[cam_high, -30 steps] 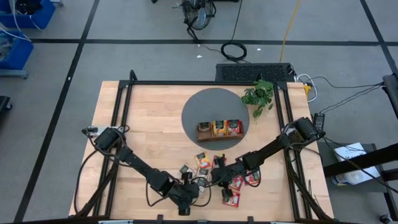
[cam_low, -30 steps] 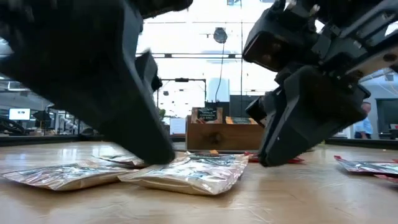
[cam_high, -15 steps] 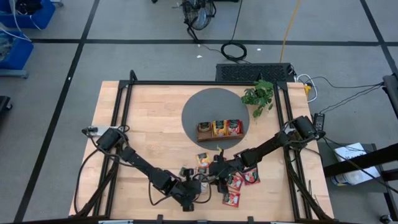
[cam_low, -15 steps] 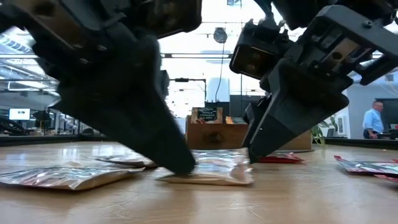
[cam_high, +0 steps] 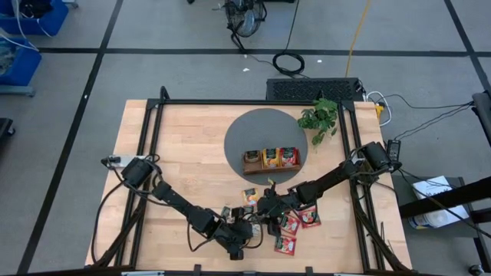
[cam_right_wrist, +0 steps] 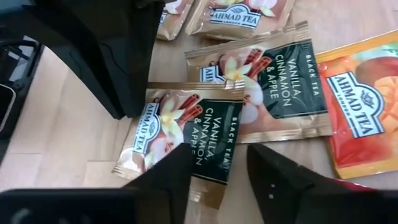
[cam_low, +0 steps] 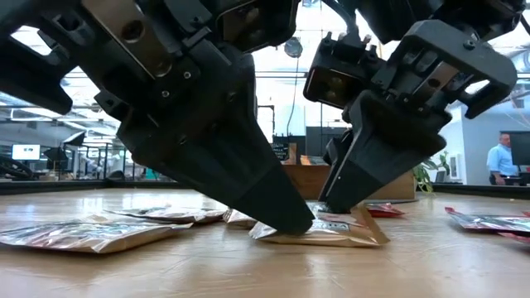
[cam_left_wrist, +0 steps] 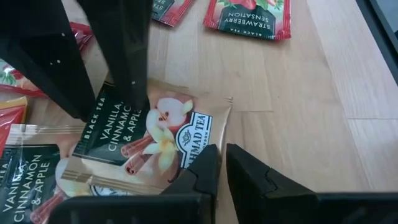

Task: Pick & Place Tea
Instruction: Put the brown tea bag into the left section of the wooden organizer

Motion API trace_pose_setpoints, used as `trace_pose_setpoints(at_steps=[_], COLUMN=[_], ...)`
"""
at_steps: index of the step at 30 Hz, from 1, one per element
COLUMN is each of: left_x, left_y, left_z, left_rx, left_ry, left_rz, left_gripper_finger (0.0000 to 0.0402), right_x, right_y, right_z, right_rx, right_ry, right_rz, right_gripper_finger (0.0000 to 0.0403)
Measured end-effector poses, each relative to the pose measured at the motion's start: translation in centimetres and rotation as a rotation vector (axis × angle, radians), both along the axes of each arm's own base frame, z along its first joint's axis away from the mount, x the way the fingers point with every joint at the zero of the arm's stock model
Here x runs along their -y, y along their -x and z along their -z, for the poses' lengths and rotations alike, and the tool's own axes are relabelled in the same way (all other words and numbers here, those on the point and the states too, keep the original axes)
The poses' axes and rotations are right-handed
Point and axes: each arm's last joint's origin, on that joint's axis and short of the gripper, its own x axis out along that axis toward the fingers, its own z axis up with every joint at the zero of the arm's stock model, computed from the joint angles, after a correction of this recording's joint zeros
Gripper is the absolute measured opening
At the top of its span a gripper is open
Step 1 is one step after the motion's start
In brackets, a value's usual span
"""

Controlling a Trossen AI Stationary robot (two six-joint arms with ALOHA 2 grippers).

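Left gripper (cam_left_wrist: 217, 163): low over the near middle of the table, its two dark fingers drawn almost together with only a thin slit between; the tips press down on the near edge of a beige packet; nothing is clamped between them.
Right gripper (cam_right_wrist: 231, 163): just right of the left one, facing it across the same packet; its fingers stand apart, straddling the packet's opposite end; whether they pinch it cannot be told.
Beige packet (cam_left_wrist: 158, 134): a vanilla, cinnamon and apple tea bag with a dark label; in the low view it lies on the wood with its right end tilted up a little, between the two grippers.
Second beige packet (cam_right_wrist: 273, 81): same label, lying flat just beside the first, its edge partly overlapped by it.
Orange packet (cam_right_wrist: 360, 106): flat on the wood, touching the second beige one.
Red packets (cam_high: 298, 222): several, scattered on the near right of the table; one strawberry packet (cam_left_wrist: 249, 15) lies apart from the beige one.
Wooden tray (cam_high: 270, 159): on a round grey mat (cam_high: 245, 134) at the table's middle, far from the grippers; it holds beige, yellow and red packets in three compartments.
Plant (cam_high: 321, 116): far right of the mat.
Person (cam_low: 499, 157): standing in the room behind, far right.
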Motion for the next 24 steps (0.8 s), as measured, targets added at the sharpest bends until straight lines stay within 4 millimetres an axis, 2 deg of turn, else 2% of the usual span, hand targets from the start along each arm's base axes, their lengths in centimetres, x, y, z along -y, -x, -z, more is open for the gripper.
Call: trace_pose_setpoints(at_steps=[7, 16, 24], left_x=[-0.1, 0.1, 1.9], left_y=[-0.2, -0.3, 1.0], left_z=[-0.1, -0.5, -2.2], left_rx=[0.036, 0.07, 0.104], left_ry=[-0.025, -0.027, -0.004], left_rz=[-0.031, -0.009, 0.062], left_gripper_finger=[0.0042, 0.0042, 0.0042], right_x=[0.0, 0.1, 0.8], right_y=[0.1, 0.2, 1.5], right_z=[0.1, -0.4, -4.9], right_rx=[0.016, 0.039, 0.109], right_ry=[0.059, 0.1, 0.205], right_rz=[-0.063, -0.113, -0.154], right_gripper_finger=[0.0012, 0.0003, 0.0001])
